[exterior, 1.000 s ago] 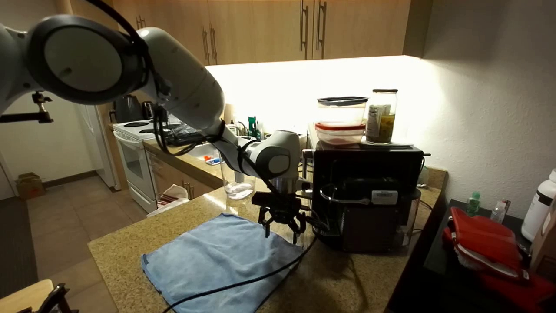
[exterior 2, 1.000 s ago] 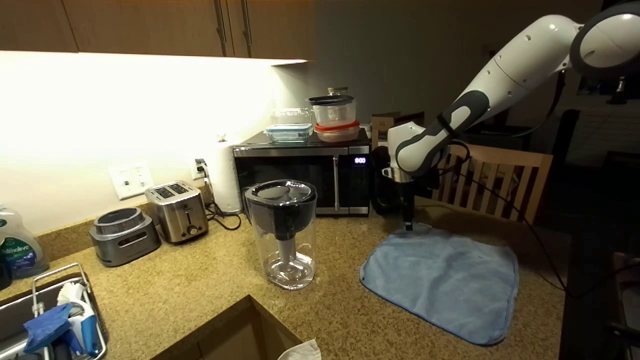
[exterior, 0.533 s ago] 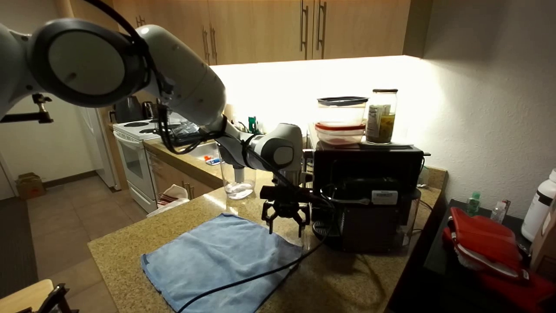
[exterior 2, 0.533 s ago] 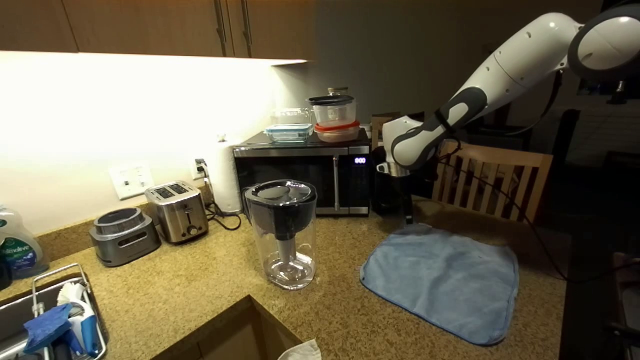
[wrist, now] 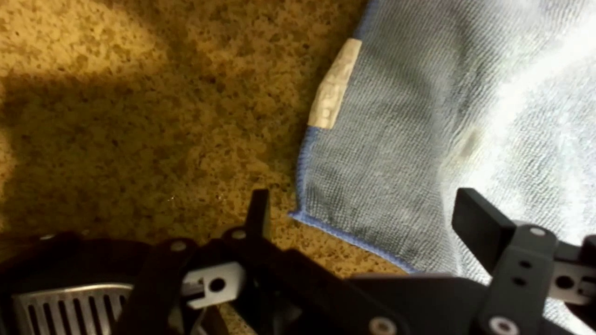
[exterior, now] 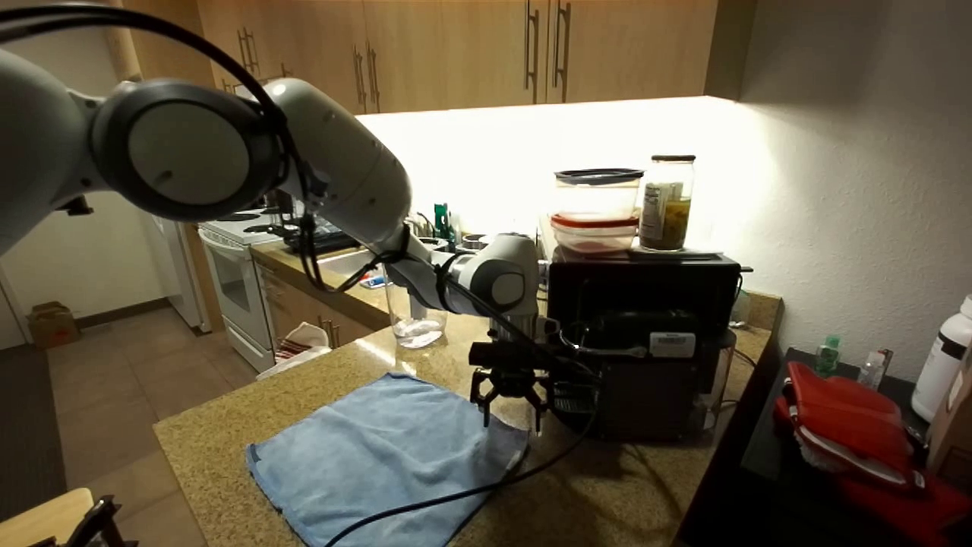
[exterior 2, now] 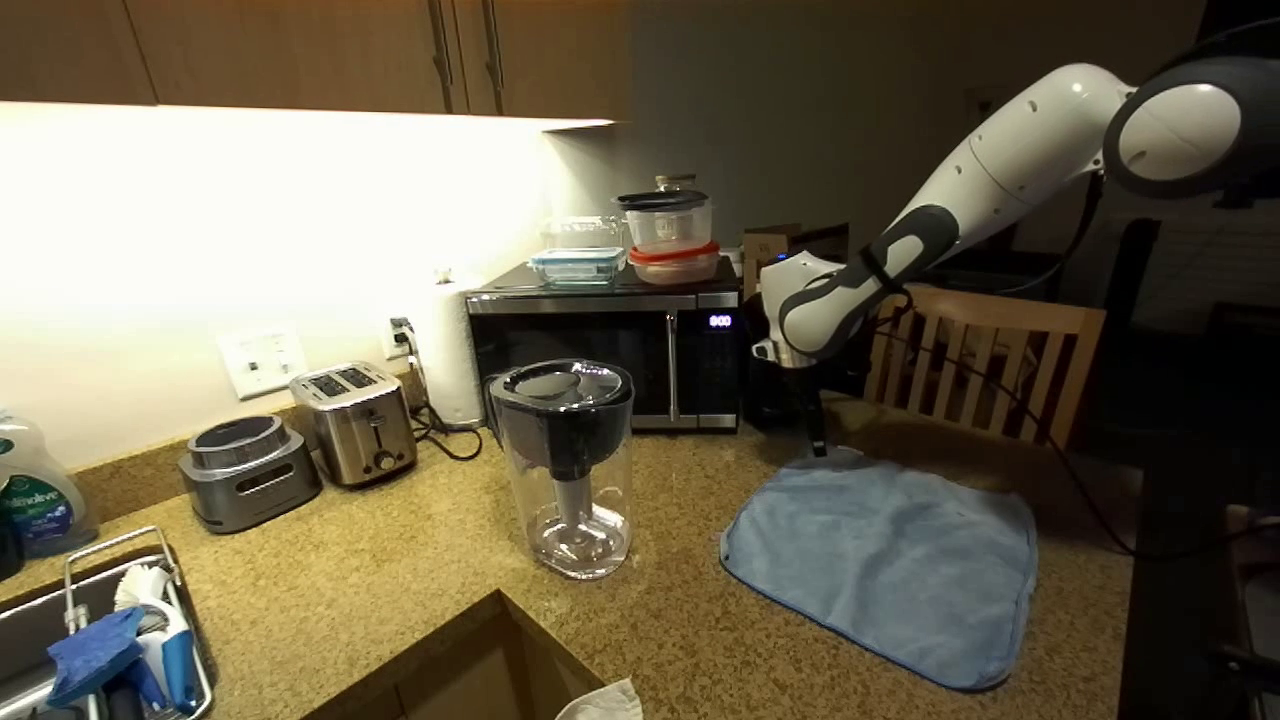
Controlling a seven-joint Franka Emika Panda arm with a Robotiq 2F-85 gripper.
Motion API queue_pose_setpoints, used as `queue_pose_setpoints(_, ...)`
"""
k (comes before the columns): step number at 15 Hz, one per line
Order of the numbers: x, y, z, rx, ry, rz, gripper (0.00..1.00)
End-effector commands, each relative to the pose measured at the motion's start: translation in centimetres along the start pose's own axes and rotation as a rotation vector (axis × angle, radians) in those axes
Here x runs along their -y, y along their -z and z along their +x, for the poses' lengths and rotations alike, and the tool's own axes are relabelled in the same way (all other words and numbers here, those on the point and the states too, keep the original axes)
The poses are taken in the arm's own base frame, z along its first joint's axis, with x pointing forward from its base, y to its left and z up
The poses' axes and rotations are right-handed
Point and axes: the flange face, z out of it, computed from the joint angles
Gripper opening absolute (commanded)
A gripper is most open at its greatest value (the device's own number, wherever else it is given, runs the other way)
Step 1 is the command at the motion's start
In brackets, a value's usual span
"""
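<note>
Below wooden wall cabinets (exterior: 456,53), a speckled counter (exterior: 258,410) is shared by a clear pitcher (exterior 2: 568,460), a toaster (exterior 2: 358,425) and a microwave (exterior 2: 610,338) on which lidded containers (exterior 2: 670,230) are stacked. The blue cloth (exterior 2: 890,565) is spread on the counter, apart from the pitcher, and one of its corners is seen in the wrist view beneath the gripper (wrist: 363,204), with a slotted metal grate (wrist: 74,309) shown nearby. The fingers (wrist: 482,230) are set wide apart with nothing gripped between them, one seen against the cloth and the other against counter just beside its corner; whether the cloth is touched cannot be told.
</note>
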Motion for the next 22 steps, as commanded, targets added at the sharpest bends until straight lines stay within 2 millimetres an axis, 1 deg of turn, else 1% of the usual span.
queue_pose_setpoints(1, -1.3, -1.3, 0.3, 0.010, 0.047, -0.012, 1.00)
queue_pose_setpoints(4, -1.4, -2.2, 0.8, 0.021, 0.069, -0.019, 1.00)
queue_pose_setpoints(7, -1.2, -3.3, 0.8, 0.033, 0.075, -0.010, 1.00)
queue_pose_setpoints(8, -1.1, -3.4, 0.8, 0.033, 0.075, -0.009, 0.89)
queue_pose_setpoints(9, -1.1, -3.4, 0.8, 0.032, 0.075, -0.006, 0.74)
queue_pose_setpoints(14, -1.1, -3.0, 0.7, 0.022, 0.069, 0.001, 0.43)
queue_pose_setpoints(17, -0.8, -3.1, 0.7, 0.024, 0.063, 0.003, 0.22)
queue_pose_setpoints(20, -0.9, -2.6, 0.5, 0.017, 0.023, -0.005, 0.03)
queue_pose_setpoints(21, -0.9, -2.2, 0.4, 0.010, 0.008, -0.007, 0.00)
queue_pose_setpoints(22, -1.0, -1.6, 0.1, 0.001, -0.020, -0.014, 0.00)
